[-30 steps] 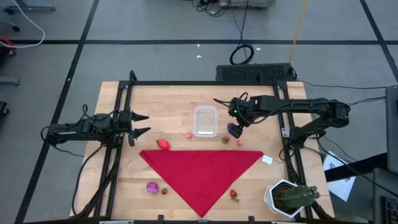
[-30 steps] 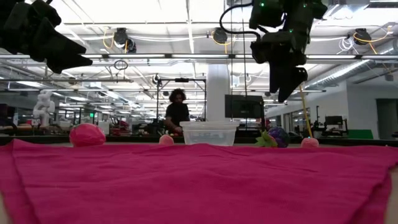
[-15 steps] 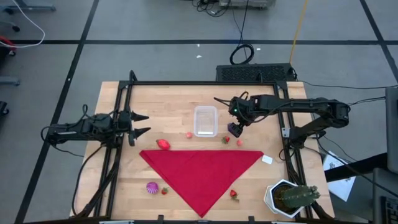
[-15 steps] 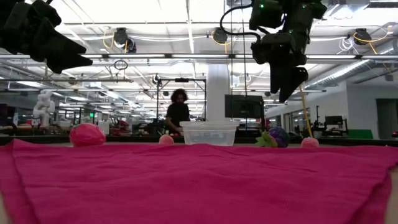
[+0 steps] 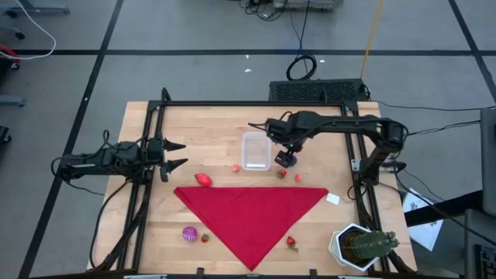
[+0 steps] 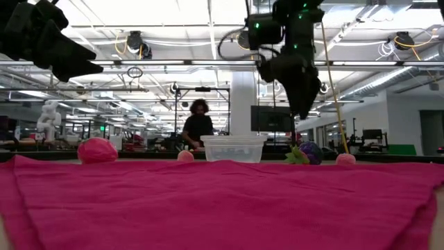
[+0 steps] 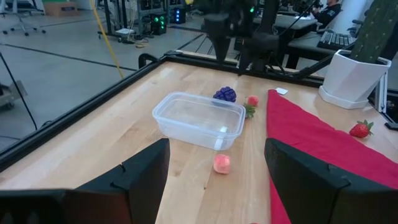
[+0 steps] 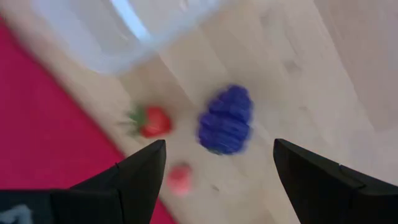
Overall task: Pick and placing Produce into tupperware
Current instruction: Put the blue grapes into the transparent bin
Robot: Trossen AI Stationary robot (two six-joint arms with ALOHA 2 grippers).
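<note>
I've swung my right gripper [image 5: 286,159] in closer to the tupperware [image 5: 256,150], fingers spread wide and empty, hovering over the purple fruit [image 8: 225,120] on the wood just beside the tub, a small strawberry [image 8: 152,121] next to it. My left gripper [image 5: 172,154] waits open at the table's left side.

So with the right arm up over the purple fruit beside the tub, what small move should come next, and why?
Probably a straight descent of the right tool onto the purple fruit. Its fingers are open, the fruit sits centred between them in the right wrist view, and nothing is held yet. The fruit lies on bare wood just beside the clear tub, which looks empty. The left tool waits, open, at the table's left side.
</note>
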